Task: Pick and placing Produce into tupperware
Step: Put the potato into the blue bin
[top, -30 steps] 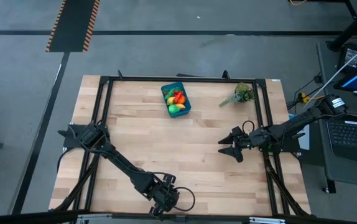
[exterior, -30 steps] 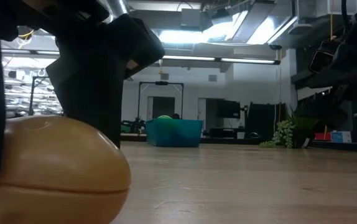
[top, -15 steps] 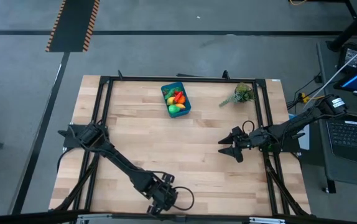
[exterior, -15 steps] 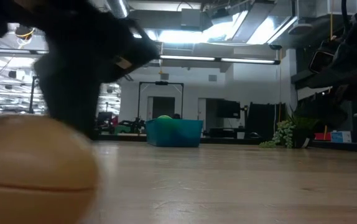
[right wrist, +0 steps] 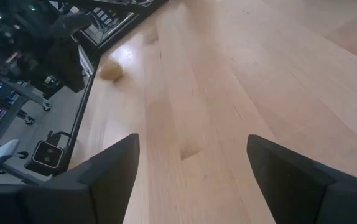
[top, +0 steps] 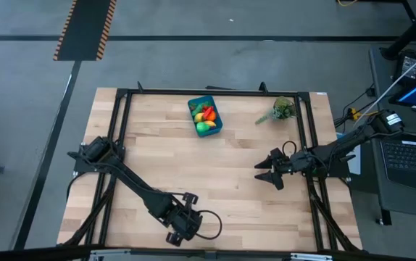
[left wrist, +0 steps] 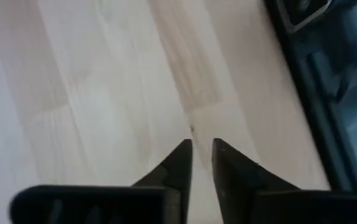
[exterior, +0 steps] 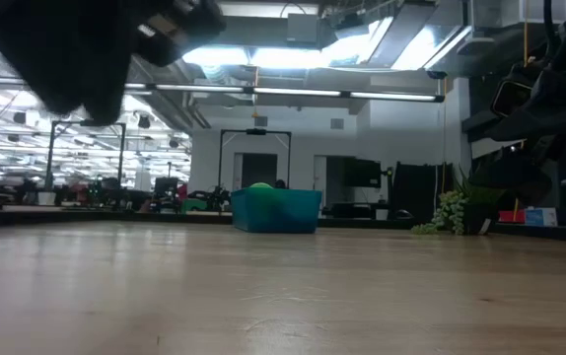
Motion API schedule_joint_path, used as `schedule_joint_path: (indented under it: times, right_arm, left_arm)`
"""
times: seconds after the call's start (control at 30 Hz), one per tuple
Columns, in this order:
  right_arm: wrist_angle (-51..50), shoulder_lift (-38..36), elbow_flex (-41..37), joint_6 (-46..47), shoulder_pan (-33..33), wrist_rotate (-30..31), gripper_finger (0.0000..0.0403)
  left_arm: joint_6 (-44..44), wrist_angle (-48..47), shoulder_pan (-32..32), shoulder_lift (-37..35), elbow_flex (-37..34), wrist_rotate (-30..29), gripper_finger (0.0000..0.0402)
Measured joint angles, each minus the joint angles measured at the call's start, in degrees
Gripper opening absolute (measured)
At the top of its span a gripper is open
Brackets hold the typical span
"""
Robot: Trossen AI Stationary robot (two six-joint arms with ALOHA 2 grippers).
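The teal tupperware (top: 205, 116) stands at the far middle of the table with several toys of produce in it; the low view shows it too (exterior: 276, 211). In the right wrist view a tan, rounded toy (right wrist: 111, 71) lies on the wood close to my left arm. My left gripper (top: 175, 233) hangs above the table near its near edge. Its fingers (left wrist: 201, 144) are almost together with only bare wood showing between them. My right gripper (top: 262, 172) waits open over the right half of the table (right wrist: 194, 146).
A leafy green sprig (top: 282, 110) lies at the far right. Black frame rails (top: 121, 123) run along the table's left, far and right sides. A laptop (top: 411, 156) sits beyond the right edge. Bare wood stretches between the tub and both grippers.
My left gripper has risen from the table and gone a little toward the left edge. The tan toy, which filled the low view's near left corner, slid out of that picture to the left and is gone from it now.
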Motion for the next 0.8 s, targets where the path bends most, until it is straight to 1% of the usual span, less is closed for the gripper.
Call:
schedule_joint_path:
  times: [0.17, 0.37, 0.63, 0.8]
  right_arm:
    - [-0.01, 0.06, -0.01, 0.04, 0.67, 0.00, 0.0299]
    - [-0.04, 0.11, 0.00, 0.02, 0.94, 0.04, 0.0299]
    - [-0.07, 0.11, -0.01, -1.04, 0.94, 0.04, 0.0299]
    - [-0.09, 0.11, 0.00, -1.25, 0.94, 0.04, 0.0299]
  left_arm:
    - [-1.31, -3.88, 0.00, 0.09, -0.02, 0.00, 0.0022]
    - [-3.11, -3.80, -0.11, 0.07, 0.00, -0.02, 0.0001]
    - [-4.22, -3.17, 0.06, 0.04, 0.00, -0.04, 0.0022]
    - [-3.66, 0.02, 1.13, 0.04, 0.04, -0.60, 0.0037]
